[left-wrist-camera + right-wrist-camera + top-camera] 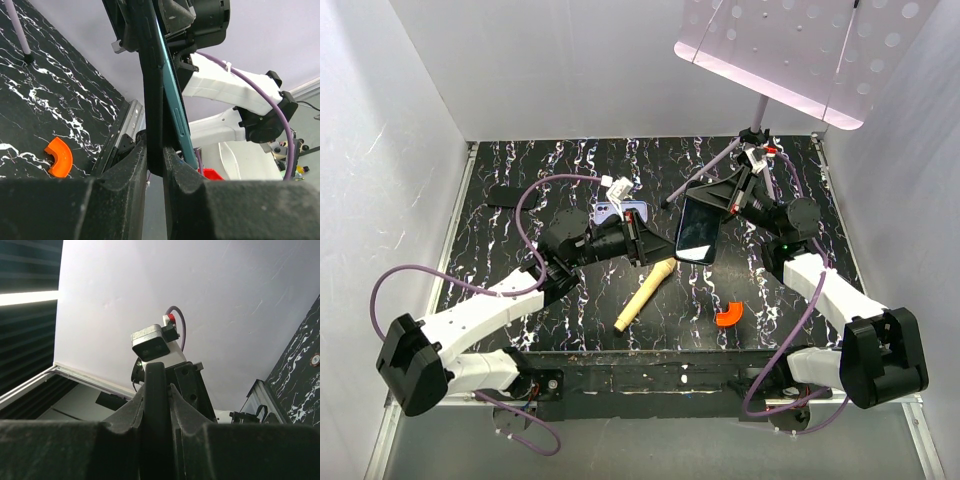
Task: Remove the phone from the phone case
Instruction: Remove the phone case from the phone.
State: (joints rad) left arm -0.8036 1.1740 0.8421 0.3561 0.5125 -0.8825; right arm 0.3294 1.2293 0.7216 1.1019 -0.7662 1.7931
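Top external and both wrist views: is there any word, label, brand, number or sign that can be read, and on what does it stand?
No text can be read in any of the three views.
phone: the glossy screen shows only reflections, no text.
phone case: too small to show any marking.
orange curved piece: plain, no lettering.

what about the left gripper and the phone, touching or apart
Touching. The left wrist view shows the left gripper closed on the edge of the black case, with the phone just outside its fingers.
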